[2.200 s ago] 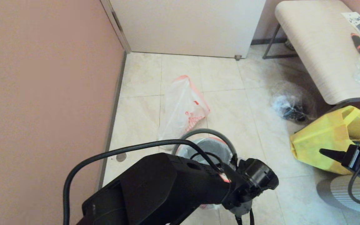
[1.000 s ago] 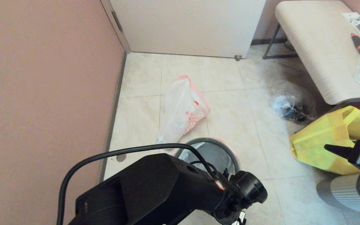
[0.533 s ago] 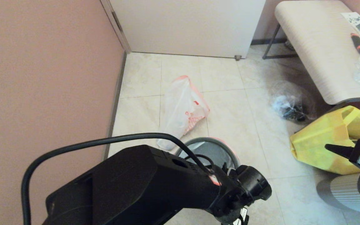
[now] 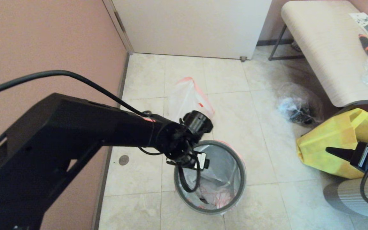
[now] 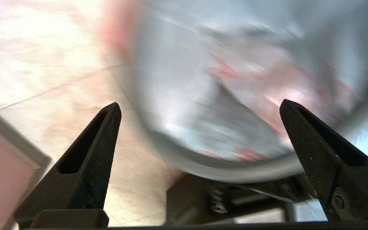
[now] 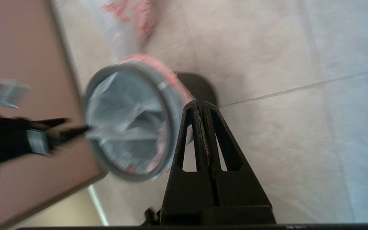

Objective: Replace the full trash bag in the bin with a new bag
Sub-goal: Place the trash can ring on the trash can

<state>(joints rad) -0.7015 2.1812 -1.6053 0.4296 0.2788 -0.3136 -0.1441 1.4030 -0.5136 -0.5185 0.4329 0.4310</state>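
The bin (image 4: pixel 210 179) stands on the floor (image 4: pixel 260 134) near the left wall, the new bag (image 4: pixel 214 183) lining it and folded out under the grey ring (image 4: pixel 242 166), which probably pins it. The full trash bag (image 4: pixel 188 95) lies farther toward the door. The left gripper (image 5: pixel 200 110) hangs spread and empty over the bin's rim; the right gripper (image 6: pixel 200 105) is pressed together, parked by the yellow tote (image 4: pixel 334 143).

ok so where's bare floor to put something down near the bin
Bare tiles lie between the bin and the yellow tote, and beyond the full trash bag toward the door. It is crowded on the bin's wall side, where the left gripper hangs open over the rim, and under the bench by the clear bag.
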